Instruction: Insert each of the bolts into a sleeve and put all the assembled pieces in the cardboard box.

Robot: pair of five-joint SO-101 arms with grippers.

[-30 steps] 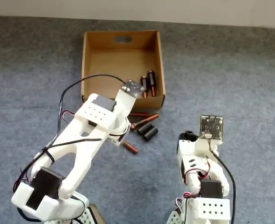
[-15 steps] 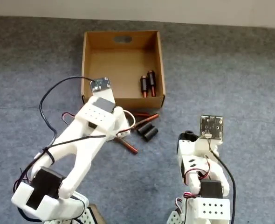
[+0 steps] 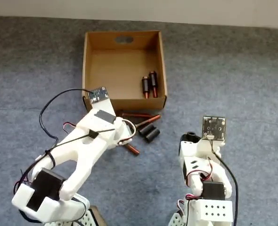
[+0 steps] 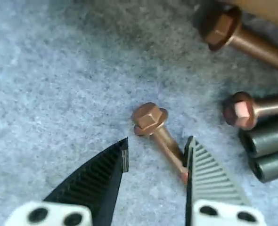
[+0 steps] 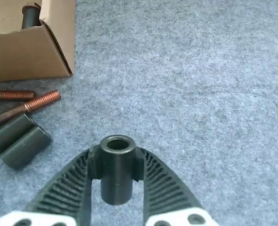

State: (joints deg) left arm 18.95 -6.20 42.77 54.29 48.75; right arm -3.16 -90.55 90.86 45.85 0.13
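My left gripper (image 4: pixel 157 155) is open, low over the carpet, with a loose copper bolt (image 4: pixel 154 125) lying between its fingertips; the same bolt (image 3: pixel 132 149) shows beside the left arm in the high view. Two more bolts (image 4: pixel 245 108) and two dark sleeves (image 4: pixel 268 153) lie close by. My right gripper (image 5: pixel 116 172) is shut on an upright dark sleeve (image 5: pixel 116 162), held over the carpet to the right of the pile. The cardboard box (image 3: pixel 85 66) holds two assembled pieces (image 3: pixel 149 84) in its near right corner.
The loose bolts (image 3: pixel 141 116) and sleeves (image 3: pixel 149 132) lie just in front of the box's near wall. A box corner (image 5: pixel 59 42) stands near the right gripper. Grey carpet covers the table, with open room to the right of both arms.
The left arm has stayed in front of the box, swung its wrist left and come down over the loose bolt. The right arm has kept still with its sleeve.
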